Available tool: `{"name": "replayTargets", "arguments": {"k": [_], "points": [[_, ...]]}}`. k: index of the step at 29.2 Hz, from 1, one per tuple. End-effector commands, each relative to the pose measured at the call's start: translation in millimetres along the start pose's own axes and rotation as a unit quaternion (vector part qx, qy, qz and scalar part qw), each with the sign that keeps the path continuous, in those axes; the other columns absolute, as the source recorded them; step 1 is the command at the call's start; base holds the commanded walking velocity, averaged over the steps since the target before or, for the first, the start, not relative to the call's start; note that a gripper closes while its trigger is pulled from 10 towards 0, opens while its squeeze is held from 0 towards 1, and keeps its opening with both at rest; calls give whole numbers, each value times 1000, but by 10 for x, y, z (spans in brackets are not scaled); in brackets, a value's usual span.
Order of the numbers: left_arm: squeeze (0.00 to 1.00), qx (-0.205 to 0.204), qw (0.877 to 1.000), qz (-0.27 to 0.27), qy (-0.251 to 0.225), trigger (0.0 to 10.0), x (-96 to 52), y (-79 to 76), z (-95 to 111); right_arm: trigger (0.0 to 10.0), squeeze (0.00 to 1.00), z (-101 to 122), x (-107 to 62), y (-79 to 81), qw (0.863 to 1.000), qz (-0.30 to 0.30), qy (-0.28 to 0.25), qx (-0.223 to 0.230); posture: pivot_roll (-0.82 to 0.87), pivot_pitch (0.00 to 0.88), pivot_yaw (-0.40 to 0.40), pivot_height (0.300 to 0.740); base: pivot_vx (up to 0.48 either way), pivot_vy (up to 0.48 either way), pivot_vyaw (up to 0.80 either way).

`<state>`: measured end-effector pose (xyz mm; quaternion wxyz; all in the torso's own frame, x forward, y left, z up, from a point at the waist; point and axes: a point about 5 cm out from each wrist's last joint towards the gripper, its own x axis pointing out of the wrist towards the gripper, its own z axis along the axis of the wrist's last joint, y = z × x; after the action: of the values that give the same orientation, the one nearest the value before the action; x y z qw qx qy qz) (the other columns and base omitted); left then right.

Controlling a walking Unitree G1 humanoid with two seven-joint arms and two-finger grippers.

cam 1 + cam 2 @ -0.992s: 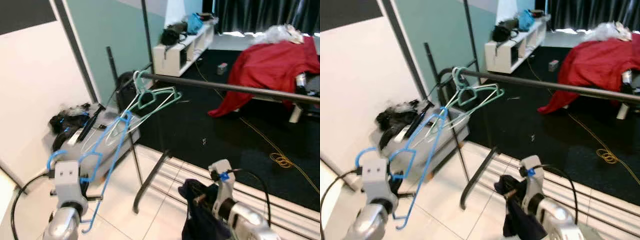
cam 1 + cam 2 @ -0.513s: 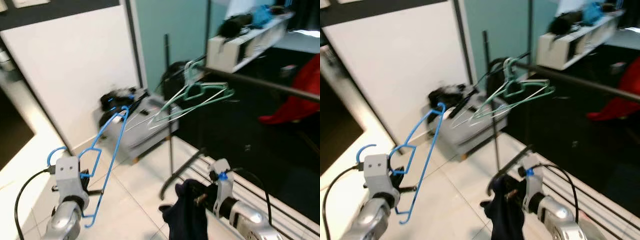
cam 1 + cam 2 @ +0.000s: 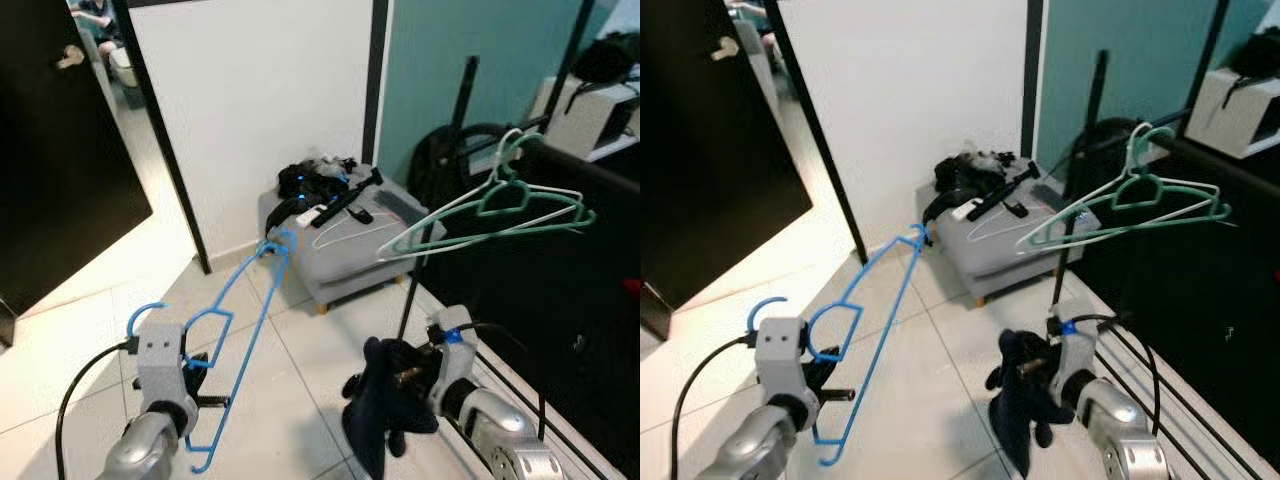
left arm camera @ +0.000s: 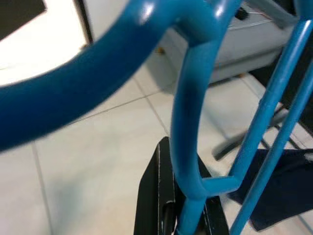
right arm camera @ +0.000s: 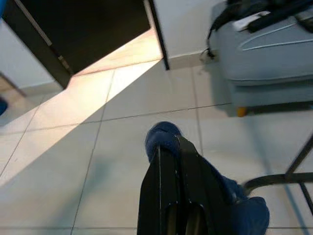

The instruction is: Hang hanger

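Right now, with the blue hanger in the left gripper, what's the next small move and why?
Probably turn further left, away from the rail. The left gripper holds the blue hanger low over the tiles, well left of the rail where the green hanger hangs. The right gripper holds dark cloth.

Silver arms, grey boxy wrists, looping black cables, black-fingered left claw

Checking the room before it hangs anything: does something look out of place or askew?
A white hanger and dark gear lie strewn on the grey ottoman. The green hangers sit bunched at the rail's end, tilted.
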<state>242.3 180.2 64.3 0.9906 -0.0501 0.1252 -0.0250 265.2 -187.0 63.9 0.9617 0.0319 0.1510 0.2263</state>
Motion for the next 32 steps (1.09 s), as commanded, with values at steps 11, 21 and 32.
{"name": "replayTargets", "arguments": {"k": [11, 21, 32], "points": [[0, 31, 999, 13, -6, 10000, 9, -104, -40, 10000, 0, 0, 64, -202, 1000, -11, 16, -21, 4, 0, -82, 740, 0, 0, 750], [0, 44, 999, 5, -1, 10000, 30, -115, -57, 10000, 0, -8, 68, -200, 1000, -14, 10, -12, -2, 0, -60, 740, 0, 0, 750], [0, 54, 999, 3, 2, 10000, 42, -55, -53, 10000, 0, -15, 95, -153, 1000, -12, -9, 0, -11, 0, -19, 740, 0, 0, 750]]}}
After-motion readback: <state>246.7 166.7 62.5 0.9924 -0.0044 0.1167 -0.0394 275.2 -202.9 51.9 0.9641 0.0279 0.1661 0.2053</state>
